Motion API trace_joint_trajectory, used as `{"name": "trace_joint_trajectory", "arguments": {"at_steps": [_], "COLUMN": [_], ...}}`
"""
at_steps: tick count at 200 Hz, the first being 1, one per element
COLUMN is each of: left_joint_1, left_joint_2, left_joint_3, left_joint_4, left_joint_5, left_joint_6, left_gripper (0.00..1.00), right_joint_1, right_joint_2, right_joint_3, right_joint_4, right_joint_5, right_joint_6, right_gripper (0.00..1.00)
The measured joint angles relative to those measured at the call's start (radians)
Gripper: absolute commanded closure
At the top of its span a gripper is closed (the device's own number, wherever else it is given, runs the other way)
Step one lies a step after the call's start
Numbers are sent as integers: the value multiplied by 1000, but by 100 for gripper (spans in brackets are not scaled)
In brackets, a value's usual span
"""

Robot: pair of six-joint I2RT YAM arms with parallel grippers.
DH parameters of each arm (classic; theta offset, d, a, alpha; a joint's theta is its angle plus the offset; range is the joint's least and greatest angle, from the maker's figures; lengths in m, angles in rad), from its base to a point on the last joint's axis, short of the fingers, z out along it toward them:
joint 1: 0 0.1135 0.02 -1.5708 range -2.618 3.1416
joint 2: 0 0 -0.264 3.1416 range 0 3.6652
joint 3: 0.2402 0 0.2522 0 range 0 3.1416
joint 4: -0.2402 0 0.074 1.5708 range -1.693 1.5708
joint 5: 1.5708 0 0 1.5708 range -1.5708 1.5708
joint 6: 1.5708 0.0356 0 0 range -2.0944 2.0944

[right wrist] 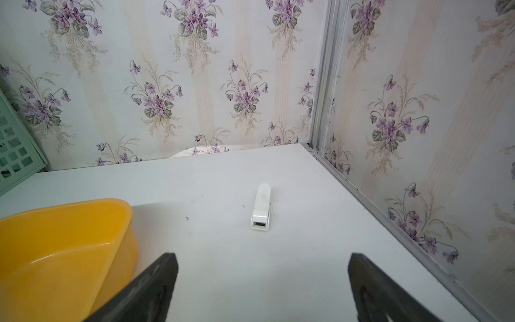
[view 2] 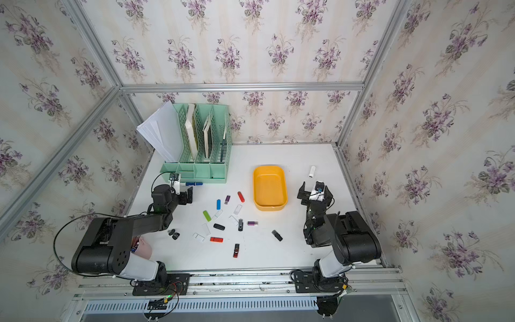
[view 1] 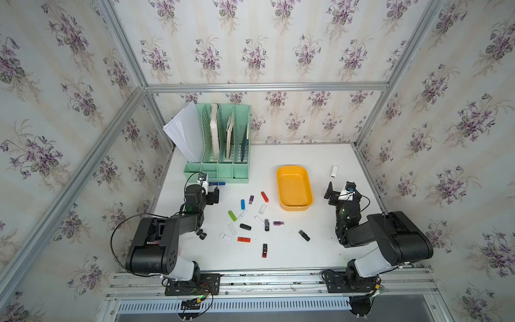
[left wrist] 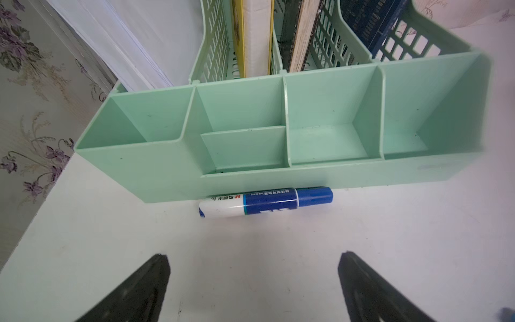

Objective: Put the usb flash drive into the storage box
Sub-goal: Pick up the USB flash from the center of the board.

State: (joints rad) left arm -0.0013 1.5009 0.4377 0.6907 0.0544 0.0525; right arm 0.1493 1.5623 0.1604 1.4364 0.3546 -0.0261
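Observation:
The yellow storage box (view 1: 294, 186) (view 2: 269, 187) lies empty right of the table's centre; its corner shows in the right wrist view (right wrist: 64, 237). Several usb flash drives of mixed colours lie scattered mid-table, among them a red one (view 1: 264, 196), a blue one (view 1: 242, 204) and a green one (view 1: 232, 215). A white flash drive (view 1: 333, 171) (right wrist: 261, 206) lies apart at the far right, just ahead of my right gripper (view 1: 340, 187) (right wrist: 262, 255), which is open and empty beside the box. My left gripper (view 1: 213, 193) (left wrist: 253, 256) is open and empty, facing the green organizer.
A mint-green file organizer (view 1: 220, 170) (left wrist: 167, 172) with books and papers stands at the back left. A blue marker (view 1: 216, 183) (left wrist: 267, 202) lies against its front. Two small black caps (view 1: 201, 234) sit near the left arm. Papered walls with metal rails enclose the table.

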Motion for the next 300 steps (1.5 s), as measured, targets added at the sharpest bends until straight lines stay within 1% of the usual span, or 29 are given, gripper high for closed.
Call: {"name": "trace_joint_trajectory", "arguments": {"at_steps": [198, 224, 235, 239, 241, 246, 253, 260, 271, 282, 300], "left_joint_1": [1, 0, -3, -4, -5, -5, -5, -6, -16, -37, -69], "left_joint_2": [0, -7, -38, -49, -56, -60, -65, -65, -66, -73, -111], "left_joint_3": [0, 9, 68, 109, 153, 196, 316, 402, 496, 539, 569], "left_joint_4": [0, -20, -139, -200, -244, -293, -415, -491, -608, -718, -911], "left_joint_5": [0, -4, -25, -33, -40, -48, -56, -56, -67, -65, -46], "left_joint_6": [0, 0, -2, -9, -18, -31, -60, -76, -101, -121, -153], "left_gripper": [1, 1, 1, 1, 1, 1, 1, 1, 1, 1, 1], "right_joint_1": [0, -25, -27, -26, -25, -23, -17, -13, -7, -5, -5], "right_joint_2": [0, -13, -21, -24, -26, -30, -32, -32, -33, -35, -35], "right_joint_3": [-2, 26, 27, 27, 27, 26, 18, 7, -7, -15, -19], "right_joint_4": [-1, -42, -54, -60, -64, -66, -59, -50, -46, -39, -23], "right_joint_5": [0, -3, 6, 5, 5, 5, 4, 5, 4, 4, 5], "right_joint_6": [0, 19, 26, 26, 26, 26, 26, 26, 25, 22, 19], "right_gripper": [0, 0, 0, 0, 0, 0, 0, 0, 0, 0, 0]}}
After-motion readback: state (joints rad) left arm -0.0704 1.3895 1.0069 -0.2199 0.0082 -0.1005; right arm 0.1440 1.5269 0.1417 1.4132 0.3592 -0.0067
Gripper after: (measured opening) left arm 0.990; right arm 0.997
